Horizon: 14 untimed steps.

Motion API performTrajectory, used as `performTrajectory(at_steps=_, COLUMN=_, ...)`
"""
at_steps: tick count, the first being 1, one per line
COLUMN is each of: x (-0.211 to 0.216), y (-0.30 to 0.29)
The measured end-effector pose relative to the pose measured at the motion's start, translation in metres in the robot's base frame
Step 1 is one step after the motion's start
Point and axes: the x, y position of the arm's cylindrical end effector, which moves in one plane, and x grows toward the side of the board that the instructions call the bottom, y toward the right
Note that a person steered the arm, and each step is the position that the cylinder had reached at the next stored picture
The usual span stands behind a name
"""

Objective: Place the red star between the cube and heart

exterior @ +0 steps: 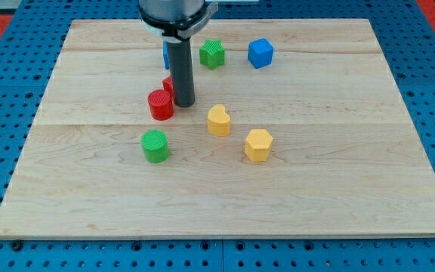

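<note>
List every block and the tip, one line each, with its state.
My tip: down, touching the part-hidden red block.
Red block: mostly hidden behind rod.
Red cylinder: upright.
Green cylinder: upright.
Yellow heart: flat.
Yellow hexagon: flat.
Green star: flat.
Blue cube: flat.

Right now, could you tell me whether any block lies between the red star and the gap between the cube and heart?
No block does. The stretch from the red star to the gap between blue cube and yellow heart is bare; only my tip stands there, beside the star.
</note>
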Motion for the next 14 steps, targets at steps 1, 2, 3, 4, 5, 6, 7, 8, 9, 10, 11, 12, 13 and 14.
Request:
performTrajectory(at_steps=1, x=0.017, y=-0.019)
performTrajectory(at_steps=2, x=0.002, y=-0.046)
performTrajectory(at_steps=3, x=-0.027, y=-0.046)
performTrajectory(at_steps=4, x=-0.03, y=-0.028)
performTrajectory(at_steps=5, x=-0.041, y=0.052)
performTrajectory(at_steps=6, x=-0.008, y=0.044)
performTrajectory(at_steps=7, x=-0.006, y=-0.005)
performTrajectory(at_steps=8, x=-0.04, y=-0.005)
performTrajectory(at_steps=9, x=-0.078, y=0.026)
performTrajectory(at_steps=10, x=-0.082, y=0.081)
performTrajectory(at_steps=11, x=-0.056, y=0.085)
performTrajectory(at_steps=12, x=-0.051, y=0.085)
performTrajectory(at_steps=13, x=-0.052, y=0.109)
performTrajectory(at_steps=14, x=-0.051, y=0.131)
